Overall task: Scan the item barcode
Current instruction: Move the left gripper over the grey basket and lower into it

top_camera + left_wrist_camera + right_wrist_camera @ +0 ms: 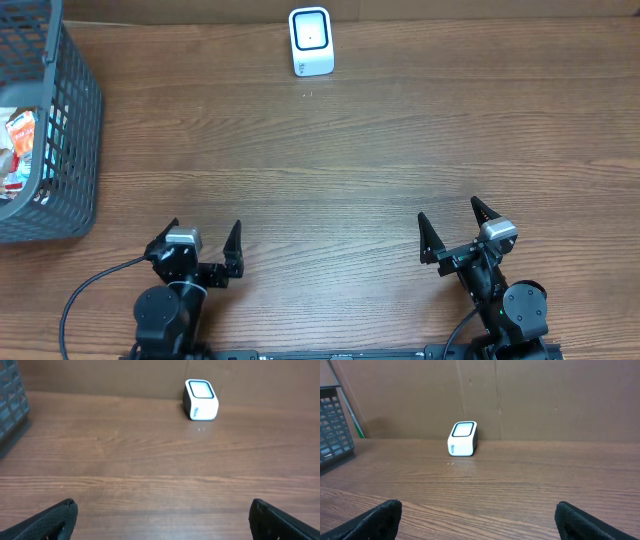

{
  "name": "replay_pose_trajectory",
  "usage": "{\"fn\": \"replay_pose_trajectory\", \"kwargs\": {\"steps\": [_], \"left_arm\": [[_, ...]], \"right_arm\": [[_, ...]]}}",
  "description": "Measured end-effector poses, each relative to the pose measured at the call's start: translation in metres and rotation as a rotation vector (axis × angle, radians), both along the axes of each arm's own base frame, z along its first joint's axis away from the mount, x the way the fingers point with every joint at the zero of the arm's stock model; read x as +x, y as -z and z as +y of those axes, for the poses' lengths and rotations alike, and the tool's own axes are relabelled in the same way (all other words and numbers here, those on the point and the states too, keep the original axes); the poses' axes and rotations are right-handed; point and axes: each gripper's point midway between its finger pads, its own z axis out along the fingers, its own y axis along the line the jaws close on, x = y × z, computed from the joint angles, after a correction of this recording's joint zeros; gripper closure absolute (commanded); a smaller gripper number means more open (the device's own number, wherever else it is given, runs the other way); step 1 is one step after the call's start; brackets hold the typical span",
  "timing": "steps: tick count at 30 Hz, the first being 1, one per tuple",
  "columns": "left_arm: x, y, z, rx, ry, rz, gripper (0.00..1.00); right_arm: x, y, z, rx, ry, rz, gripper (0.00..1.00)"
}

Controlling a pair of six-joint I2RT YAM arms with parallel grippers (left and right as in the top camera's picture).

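Found left gripper (204, 232) moving and right gripper (449, 212) parked at 7 and 5 o'clock, jaws released, empty. Located item (22, 135) inside basket (82, 110) at 9 o'clock, scanner (311, 42) at 12. Advise left-arm reach: descend vertically clear of the basket wall, pinch one item only.

Nothing is legible; the small mark on the scanner (200, 400) is too blurred.
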Motion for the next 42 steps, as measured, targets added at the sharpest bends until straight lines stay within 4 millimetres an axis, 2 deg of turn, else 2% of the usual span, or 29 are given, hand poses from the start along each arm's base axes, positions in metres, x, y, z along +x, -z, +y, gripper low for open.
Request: {"fn": "replay_pose_trajectory", "kwargs": {"steps": [8,10,17,21,25,29,32,33,35,36,37,42], "left_arm": [[-0.029,-0.082,-0.005,-0.025,0.036,-0.043,0.00],[-0.032,-0.098,-0.006,-0.030,0.043,-0.039,0.00],[-0.034,-0.142,-0.010,-0.004,0.071,0.148,0.00],[-0.029,-0.157,-0.011,0.042,0.095,0.318,0.00],[-0.015,-0.179,-0.013,0.066,0.109,0.467,0.00],[0.009,-0.206,-0.016,0.068,0.117,0.522,0.00],[0.028,-0.217,-0.022,0.054,0.141,0.535,0.00],[0.034,-0.218,-0.024,0.049,0.150,0.540,0.09],[0.044,-0.216,-0.026,0.044,0.157,0.555,0.39],[0.048,-0.213,-0.027,0.045,0.160,0.562,0.60],[0.052,-0.211,-0.028,0.048,0.165,0.568,0.94],[0.075,-0.201,-0.026,0.048,0.144,0.590,0.96]], "right_arm": [[0.000,0.000,0.000,0.000,0.000,0.000,0.00],[0.000,0.000,0.000,0.000,0.000,0.000,0.00],[0.000,0.000,0.000,0.000,0.000,0.000,0.00],[0.000,0.000,0.000,0.000,0.000,0.000,0.00],[0.000,0.000,0.000,0.000,0.000,0.000,0.00],[0.000,0.000,0.000,0.000,0.000,0.000,0.00],[0.000,0.000,0.000,0.000,0.000,0.000,0.00],[0.000,0.000,0.000,0.000,0.000,0.000,0.00],[0.000,0.000,0.000,0.001,0.000,0.001,0.00],[0.000,0.000,0.000,0.000,0.000,0.000,0.00],[0.000,0.000,0.000,0.000,0.000,0.000,0.00],[0.000,0.000,0.000,0.000,0.000,0.000,0.00]]}}
